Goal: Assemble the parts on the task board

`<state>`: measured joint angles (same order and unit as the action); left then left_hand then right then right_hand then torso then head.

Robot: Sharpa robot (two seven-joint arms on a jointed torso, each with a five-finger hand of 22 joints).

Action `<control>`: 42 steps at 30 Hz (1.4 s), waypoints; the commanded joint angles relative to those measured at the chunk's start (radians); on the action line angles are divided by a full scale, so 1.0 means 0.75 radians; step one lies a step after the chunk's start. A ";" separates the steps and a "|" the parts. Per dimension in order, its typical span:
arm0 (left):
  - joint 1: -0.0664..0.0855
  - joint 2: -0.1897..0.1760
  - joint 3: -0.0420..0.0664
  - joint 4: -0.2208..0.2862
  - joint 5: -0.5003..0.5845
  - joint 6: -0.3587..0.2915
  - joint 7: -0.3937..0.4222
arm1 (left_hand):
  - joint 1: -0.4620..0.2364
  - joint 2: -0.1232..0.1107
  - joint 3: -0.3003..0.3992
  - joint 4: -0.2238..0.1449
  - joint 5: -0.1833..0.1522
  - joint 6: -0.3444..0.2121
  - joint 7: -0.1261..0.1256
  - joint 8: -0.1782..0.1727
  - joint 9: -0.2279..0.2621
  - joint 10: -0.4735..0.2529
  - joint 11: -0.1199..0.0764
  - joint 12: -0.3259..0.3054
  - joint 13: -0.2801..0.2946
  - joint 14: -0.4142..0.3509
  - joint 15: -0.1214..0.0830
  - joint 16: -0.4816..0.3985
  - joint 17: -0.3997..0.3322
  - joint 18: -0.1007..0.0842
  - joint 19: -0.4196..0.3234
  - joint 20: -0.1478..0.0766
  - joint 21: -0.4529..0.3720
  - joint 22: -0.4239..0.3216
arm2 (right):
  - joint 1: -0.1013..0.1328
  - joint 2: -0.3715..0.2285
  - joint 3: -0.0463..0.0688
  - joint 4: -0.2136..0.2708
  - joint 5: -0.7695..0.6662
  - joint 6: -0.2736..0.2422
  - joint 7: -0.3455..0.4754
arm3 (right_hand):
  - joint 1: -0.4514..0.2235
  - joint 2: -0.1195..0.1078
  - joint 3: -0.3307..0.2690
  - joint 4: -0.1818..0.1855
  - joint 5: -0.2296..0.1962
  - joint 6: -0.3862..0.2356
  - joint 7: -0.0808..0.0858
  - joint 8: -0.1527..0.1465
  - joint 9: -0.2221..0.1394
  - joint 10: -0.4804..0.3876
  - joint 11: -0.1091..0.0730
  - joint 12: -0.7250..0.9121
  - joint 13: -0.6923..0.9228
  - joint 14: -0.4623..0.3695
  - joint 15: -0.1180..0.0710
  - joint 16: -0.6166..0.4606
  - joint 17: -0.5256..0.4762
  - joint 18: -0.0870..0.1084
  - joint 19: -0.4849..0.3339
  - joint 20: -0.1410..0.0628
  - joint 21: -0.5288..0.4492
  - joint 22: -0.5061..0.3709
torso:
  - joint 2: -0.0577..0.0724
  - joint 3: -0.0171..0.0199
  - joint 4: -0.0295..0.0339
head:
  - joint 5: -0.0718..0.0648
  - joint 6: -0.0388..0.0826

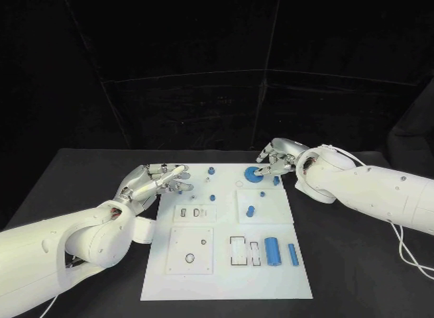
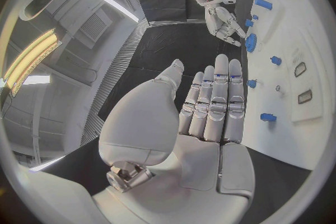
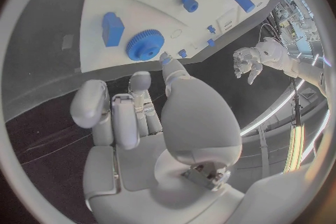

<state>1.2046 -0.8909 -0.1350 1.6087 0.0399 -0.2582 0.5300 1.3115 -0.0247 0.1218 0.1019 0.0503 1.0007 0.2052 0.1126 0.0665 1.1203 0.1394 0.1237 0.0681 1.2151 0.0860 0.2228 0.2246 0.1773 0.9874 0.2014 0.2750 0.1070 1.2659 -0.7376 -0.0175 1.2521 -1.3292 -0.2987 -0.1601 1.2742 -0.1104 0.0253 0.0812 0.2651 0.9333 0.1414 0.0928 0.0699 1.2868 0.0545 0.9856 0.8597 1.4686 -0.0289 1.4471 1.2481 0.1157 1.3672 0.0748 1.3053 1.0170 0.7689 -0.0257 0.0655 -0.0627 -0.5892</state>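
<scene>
1. Several blue parts are seen on the task board (image 1: 226,265): a gear (image 1: 252,175) is seated at its far edge, small pegs (image 1: 212,171) are stood near that edge, and two cylinders (image 1: 272,251) are laid loose toward its near end.
2. Empty slots (image 1: 238,251) are noted beside the cylinders; assembly is judged partly done.
3. The left hand (image 1: 152,182) is held released, fingers straight, just off the board's left edge.
4. The right hand (image 1: 279,159) is poised beside the gear, nothing grasped.

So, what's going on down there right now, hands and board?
Left hand open, at task board left edge. Right hand curled, fingers beside blue gear. Two blue cylinders lying loose near side. Nothing blocking.
</scene>
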 commanded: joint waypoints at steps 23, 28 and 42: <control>0.002 0.012 0.001 -0.018 -0.007 0.026 0.008 | 0.000 0.020 0.002 -0.011 -0.002 0.006 -0.001 -0.006 -0.001 0.007 0.004 -0.007 -0.001 -0.002 0.003 -0.009 0.003 0.008 0.007 0.003 -0.010 -0.003 | 0.002 0.078 0.002 -0.056 -0.124 0.152 -0.094 | 0.131 0.039 -0.062 0.075 -0.030 -0.017 0.019 0.052 0.001 0.210 0.018 0.569 0.671 0.100 0.026 0.102 0.242 -0.040 0.032 0.025 0.089 0.142 | 0.001 -0.0043 0.0064 | -0.009 -0.014; 0.002 0.012 0.001 -0.019 -0.007 0.027 0.007 | 0.000 0.020 0.002 -0.011 -0.002 0.006 -0.001 -0.006 -0.001 0.007 0.004 -0.007 -0.001 -0.002 0.003 -0.009 0.003 0.008 0.007 0.003 -0.010 -0.003 | 0.002 0.076 0.002 -0.057 -0.124 0.147 -0.088 | 0.133 0.050 -0.057 0.074 -0.018 -0.009 0.018 0.059 0.002 0.221 0.017 0.587 0.693 0.100 0.025 0.103 0.246 -0.041 0.034 0.025 0.093 0.148 | 0.002 -0.0041 0.0053 | -0.009 -0.014; 0.002 0.012 0.001 -0.021 -0.007 0.031 0.004 | 0.001 0.022 0.003 -0.013 -0.002 0.007 -0.001 -0.006 0.000 0.008 0.004 -0.008 -0.001 -0.001 0.003 -0.010 0.004 0.008 0.007 0.003 -0.010 -0.004 | 0.002 0.065 0.002 -0.047 -0.098 0.106 -0.055 | 0.119 0.054 -0.062 0.078 -0.004 -0.003 0.016 0.068 0.001 0.234 0.016 0.608 0.721 0.103 0.025 0.108 0.260 -0.045 0.040 0.025 0.105 0.169 | 0.002 -0.0045 0.0062 | -0.013 -0.010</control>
<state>1.2045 -0.8826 -0.1353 1.5920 0.0399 -0.2504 0.5290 1.3117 -0.0169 0.1248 0.0991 0.0503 1.0006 0.2051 0.1127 0.0668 1.1203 0.1394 0.1237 0.0684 1.2152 0.0860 0.2168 0.2268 0.1773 0.9874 0.2014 0.2712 0.1058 1.2670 -0.6873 -0.0156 1.2149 -1.4066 -0.2112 -0.2099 1.3687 -0.0758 -0.0257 0.1381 0.2572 0.9238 0.1554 0.1391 0.0707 1.4563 0.0678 1.4367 1.3079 1.4668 -0.0161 1.5239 1.3078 0.1005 1.3925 0.0929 1.3776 1.1429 0.7705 -0.0290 0.0697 -0.0721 -0.5970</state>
